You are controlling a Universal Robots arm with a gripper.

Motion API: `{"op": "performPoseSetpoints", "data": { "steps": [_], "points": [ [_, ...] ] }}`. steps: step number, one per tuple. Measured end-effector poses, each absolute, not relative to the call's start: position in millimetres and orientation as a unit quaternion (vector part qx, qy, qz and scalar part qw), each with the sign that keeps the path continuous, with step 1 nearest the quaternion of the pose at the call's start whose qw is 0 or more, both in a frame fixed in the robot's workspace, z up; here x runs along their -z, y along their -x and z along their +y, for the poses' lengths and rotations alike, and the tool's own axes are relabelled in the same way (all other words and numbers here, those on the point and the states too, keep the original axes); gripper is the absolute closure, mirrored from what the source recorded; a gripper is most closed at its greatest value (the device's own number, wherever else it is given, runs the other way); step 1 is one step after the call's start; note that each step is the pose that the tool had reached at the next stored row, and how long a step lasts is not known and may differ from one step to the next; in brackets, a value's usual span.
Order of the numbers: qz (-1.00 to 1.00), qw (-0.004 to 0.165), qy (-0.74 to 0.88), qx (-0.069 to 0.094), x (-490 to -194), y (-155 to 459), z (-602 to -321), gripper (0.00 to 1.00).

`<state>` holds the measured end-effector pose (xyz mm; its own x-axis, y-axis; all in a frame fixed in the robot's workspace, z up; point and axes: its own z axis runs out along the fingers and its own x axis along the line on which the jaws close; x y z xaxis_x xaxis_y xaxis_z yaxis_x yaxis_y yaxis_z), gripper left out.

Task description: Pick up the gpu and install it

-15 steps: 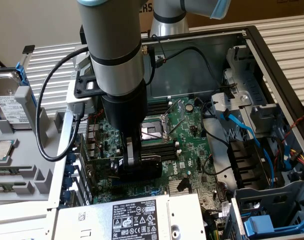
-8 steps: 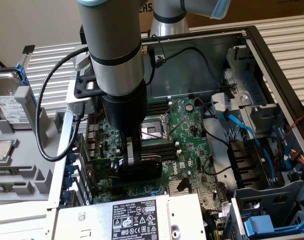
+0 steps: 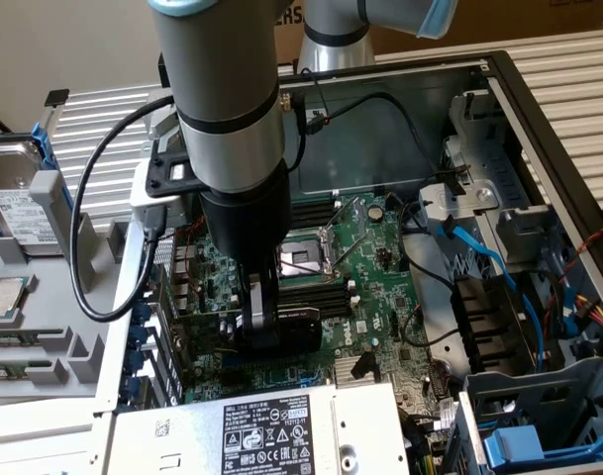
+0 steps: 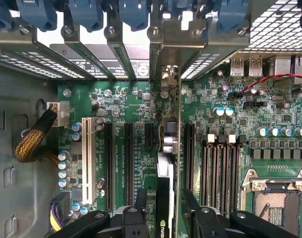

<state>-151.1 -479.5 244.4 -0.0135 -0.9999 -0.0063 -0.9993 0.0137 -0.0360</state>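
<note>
The gpu (image 4: pixel 163 171) stands on edge in a slot of the green motherboard (image 4: pixel 126 99), its silver bracket against the case's rear slot opening. In the exterior view the gpu (image 3: pixel 306 322) shows its black cooler low between the gripper's fingers, near the case's rear wall. My gripper (image 4: pixel 165 196) straddles the card from above. Its black fingers (image 4: pixel 141 196) stand on either side of the card, with a gap showing on at least one side. The gripper (image 3: pixel 269 319) is open and nothing hangs from it.
The open computer case holds a labelled power supply (image 3: pixel 271 435), a CPU socket (image 3: pixel 306 257), blue cables (image 3: pixel 479 257) and a drive cage (image 3: pixel 539 416). A silver hard drive (image 3: pixel 9 188) lies outside at the exterior view's left. Blue slot latches (image 4: pixel 86 12) line the rear wall.
</note>
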Motion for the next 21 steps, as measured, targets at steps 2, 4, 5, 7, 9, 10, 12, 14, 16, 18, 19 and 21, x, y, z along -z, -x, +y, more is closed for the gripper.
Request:
{"op": "performPoseSetpoints", "data": {
  "steps": [2, 4, 5, 7, 9, 10, 12, 14, 16, 18, 19, 21],
  "points": [
    [0.712, 0.015, 0.702, 0.011, -244.4, 151.1, -479.5, 0.59],
    [0.712, 0.015, 0.702, 0.011, -244.4, 151.1, -479.5, 0.59],
    [0.712, 0.015, 0.702, 0.011, -244.4, 151.1, -479.5, 0.59],
    [0.712, 0.015, 0.702, 0.011, -244.4, 151.1, -479.5, 0.59],
    [0.712, 0.015, 0.702, 0.011, -244.4, 151.1, -479.5, 0.59],
    [0.712, 0.015, 0.702, 0.011, -244.3, 151.1, -479.5, 0.59],
    [0.712, 0.015, 0.702, 0.011, -244.7, 151.1, -479.5, 0.59],
    [0.712, 0.015, 0.702, 0.011, -246.2, 151.2, -479.5, 0.59],
    [0.712, 0.015, 0.702, 0.011, -247.7, 151.3, -479.5, 0.59],
    [0.712, 0.015, 0.702, 0.011, -249.2, 151.3, -479.5, 0.59],
    [0.712, 0.015, 0.702, 0.011, -250.0, 151.4, -479.5, 0.59],
    [0.712, 0.015, 0.702, 0.011, -251.5, 151.5, -479.5, 0.59]
  ]
}}
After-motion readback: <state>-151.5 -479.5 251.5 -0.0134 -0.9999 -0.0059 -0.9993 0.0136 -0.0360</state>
